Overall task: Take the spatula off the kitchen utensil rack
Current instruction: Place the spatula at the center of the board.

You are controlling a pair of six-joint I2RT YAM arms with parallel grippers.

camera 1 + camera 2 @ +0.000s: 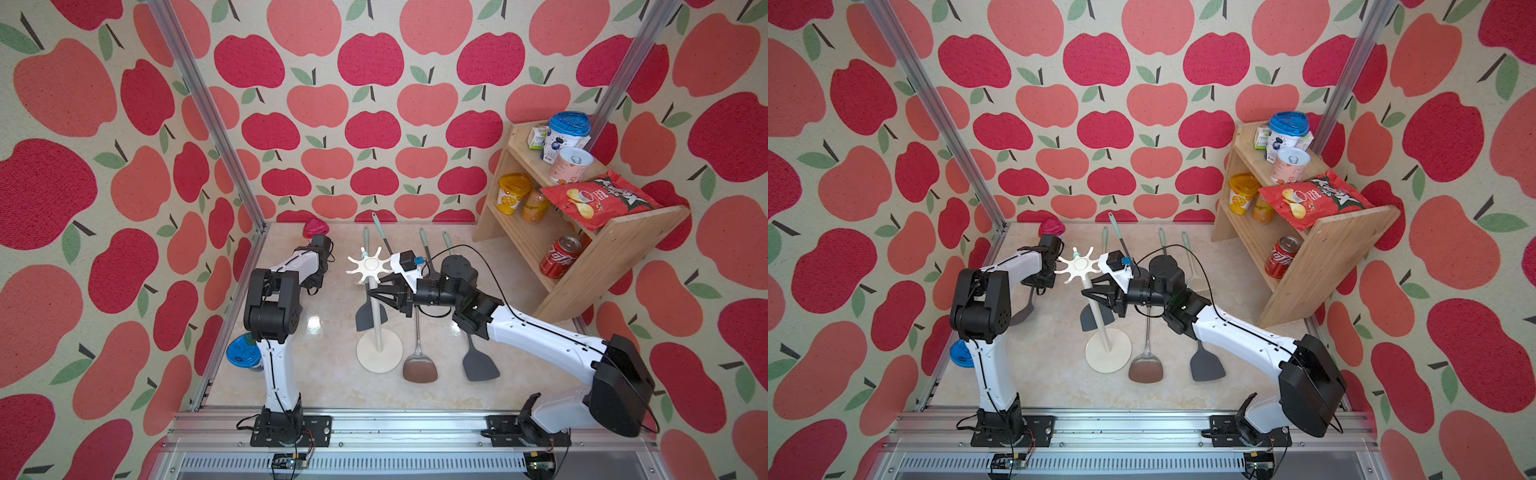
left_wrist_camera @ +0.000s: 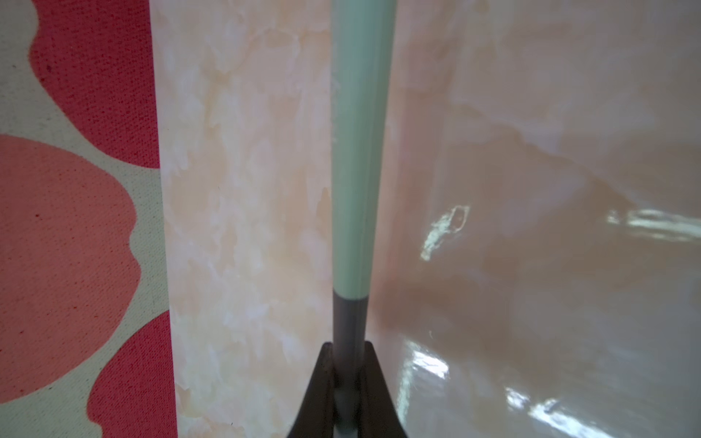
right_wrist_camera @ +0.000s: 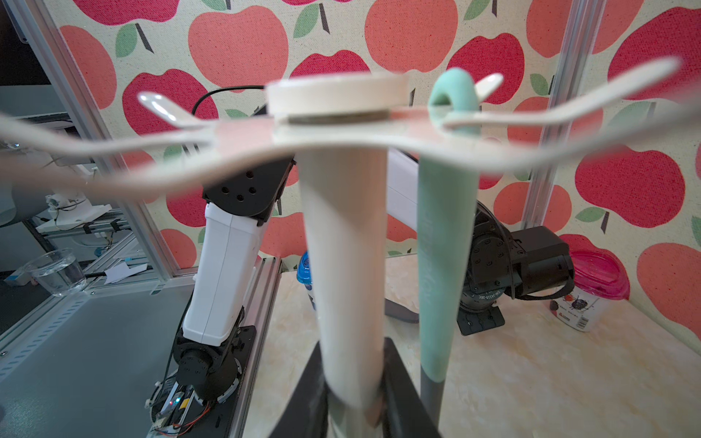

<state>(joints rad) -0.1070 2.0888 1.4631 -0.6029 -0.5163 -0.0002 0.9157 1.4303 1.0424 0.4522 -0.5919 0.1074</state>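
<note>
Nearest: blue-lidded cup point(image 1: 243, 351), well left of the kitchen utensil rack point(image 1: 388, 358), by the left arm point(image 1: 272, 316).

Just right of the rack base, a brown-bladed turner point(image 1: 419, 368) lies flat on the table point(image 1: 316, 374). A dark flat spatula point(image 1: 480, 365) lies a bit further right. Both shafts run under the right arm point(image 1: 540, 336).

The rack stands upright mid-table. At its right is the right gripper point(image 1: 372, 296), jaws narrow and clamped on the rack pole below the star top. The right wrist view shows a finger on each side of the pole.

On the rack, the hanging spatula point(image 3: 444, 235) has its mint loop over one hook arm. It hangs straight down just beside the pole. Its dark blade shows low by the pole in both top views.

Left of the rack top, the left gripper point(image 2: 349, 379) is mostly hidden under its own arm in the top views. Its wrist view shows it closed tight on the grey neck of the held spatula point(image 2: 358, 170), mint-handled, low over the table. Resting or lifted, can't tell.

Behind the rack: more mint handles point(image 1: 365, 241) on the table. Far left of the rack, at the back wall: pink-lidded cup point(image 1: 315, 227). Far right of the rack: wooden shelf point(image 1: 615, 257) with cans, cups and a chip bag.
</note>
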